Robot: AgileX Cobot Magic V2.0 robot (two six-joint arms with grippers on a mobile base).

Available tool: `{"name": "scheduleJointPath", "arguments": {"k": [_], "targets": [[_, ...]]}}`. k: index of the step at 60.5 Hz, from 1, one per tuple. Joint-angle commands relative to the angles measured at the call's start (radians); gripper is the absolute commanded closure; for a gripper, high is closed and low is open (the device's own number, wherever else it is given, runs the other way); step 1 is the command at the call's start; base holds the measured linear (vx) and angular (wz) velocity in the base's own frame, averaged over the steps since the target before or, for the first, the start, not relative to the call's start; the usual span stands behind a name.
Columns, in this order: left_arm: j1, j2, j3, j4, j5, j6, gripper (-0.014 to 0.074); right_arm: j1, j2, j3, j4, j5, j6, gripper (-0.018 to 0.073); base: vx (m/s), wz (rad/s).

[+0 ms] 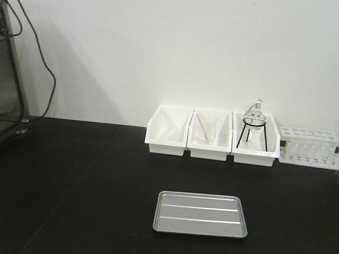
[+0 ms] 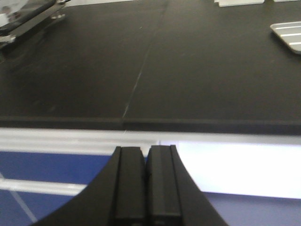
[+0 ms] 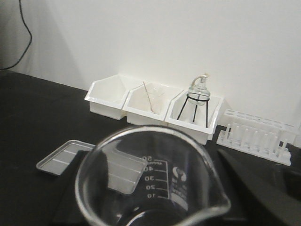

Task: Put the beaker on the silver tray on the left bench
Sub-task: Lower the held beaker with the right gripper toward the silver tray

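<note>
The small clear beaker (image 3: 155,183) with printed scale marks fills the bottom of the right wrist view, spout toward the lower right. My right gripper (image 3: 153,209) is shut on it, with dark fingers (image 3: 256,188) on either side, and holds it above the black left bench (image 1: 79,174). The silver tray (image 1: 200,214) lies empty on the bench, and in the right wrist view (image 3: 59,159) it sits beyond and left of the beaker. My left gripper (image 2: 146,155) is shut and empty over the bench's front edge (image 2: 141,125). The tray's corner (image 2: 288,34) shows far right there.
Three white bins (image 1: 212,136) stand against the back wall. The middle one holds a larger beaker with a rod (image 1: 205,129), the right one a flask on a black tripod (image 1: 253,124). A white test tube rack (image 1: 309,147) is at the right. A dark device with cables (image 1: 10,90) is at the far left.
</note>
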Motion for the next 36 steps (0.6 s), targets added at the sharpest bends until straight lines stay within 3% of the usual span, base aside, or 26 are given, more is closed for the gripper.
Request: {"name": "scheduleJointPath", "arguments": {"k": [1,36], "targets": [[-0.009,-0.007,0.02,-0.003,-0.075,-0.002,0.0595,-0.007,0.011,-0.029,-0.018,-0.073,-0.002,0.0571,0.33,-0.31],[-0.009,-0.007,0.02,-0.003,-0.075,-0.002,0.0595,-0.007,0.011,-0.029,-0.018,-0.073,-0.002,0.0571,0.2,-0.25]]}}
